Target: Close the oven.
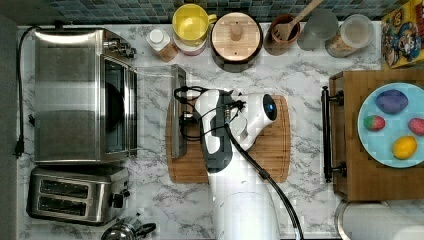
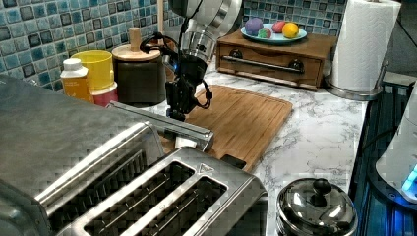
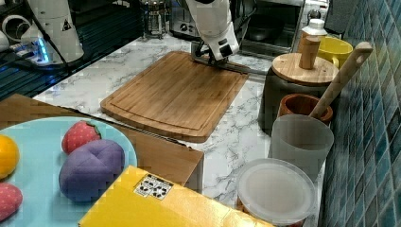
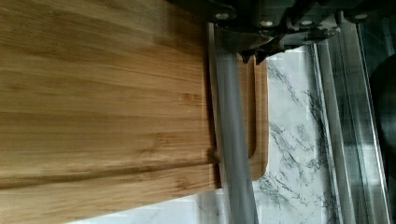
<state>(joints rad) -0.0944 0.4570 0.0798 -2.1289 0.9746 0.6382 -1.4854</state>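
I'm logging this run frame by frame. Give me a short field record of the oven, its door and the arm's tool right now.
oven: steel box at the top view's left
door: open, folded down flat
handle: metal bar over the cutting board's edge
tool: just behind the handle bar
toaster: two-slot, beside the oven
task state: door not yet closed
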